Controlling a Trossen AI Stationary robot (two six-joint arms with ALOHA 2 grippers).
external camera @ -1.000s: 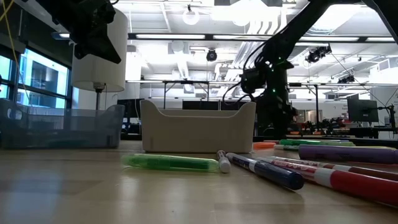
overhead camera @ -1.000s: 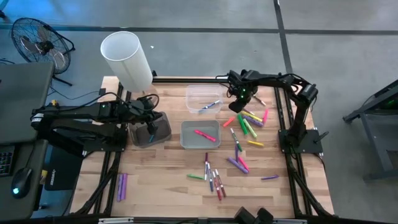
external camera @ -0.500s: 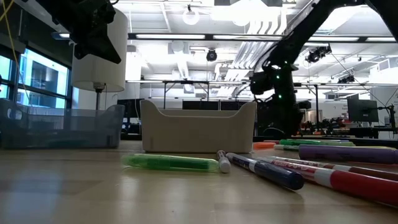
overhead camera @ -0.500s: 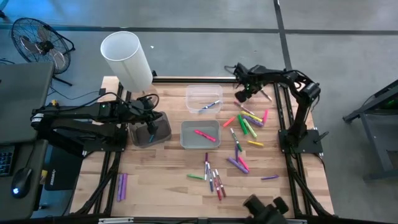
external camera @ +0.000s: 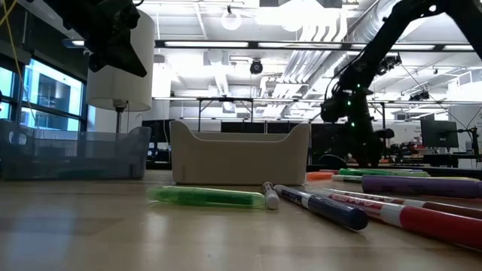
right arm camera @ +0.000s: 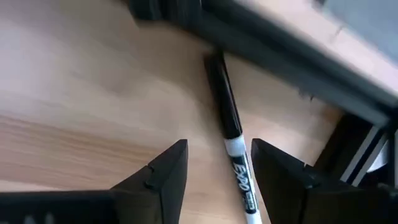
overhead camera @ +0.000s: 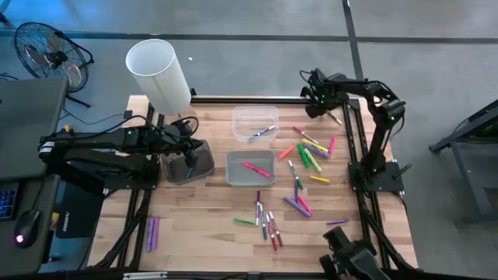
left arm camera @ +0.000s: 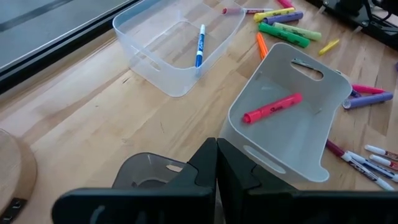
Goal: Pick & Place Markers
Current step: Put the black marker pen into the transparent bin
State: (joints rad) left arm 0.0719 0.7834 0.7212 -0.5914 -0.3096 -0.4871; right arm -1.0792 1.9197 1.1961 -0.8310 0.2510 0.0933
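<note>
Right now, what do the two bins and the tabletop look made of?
Clear bin: looks like thin translucent plastic, glossy; the wood shows through its walls around the blue marker.
Grey bin: seems frosted, semi-opaque plastic, matte, with moulded handle slots; holds a pink marker.
Tabletop: appears to be light wood in joined strips, with visible grain and seams; finish looks satin, not certain.

My fingers are black. Between them lies a marker with a black cap and white body printed in black. The table is pale wood. A pink marker rests in the grey tray; a blue-and-white marker sits in the clear bin.
</note>
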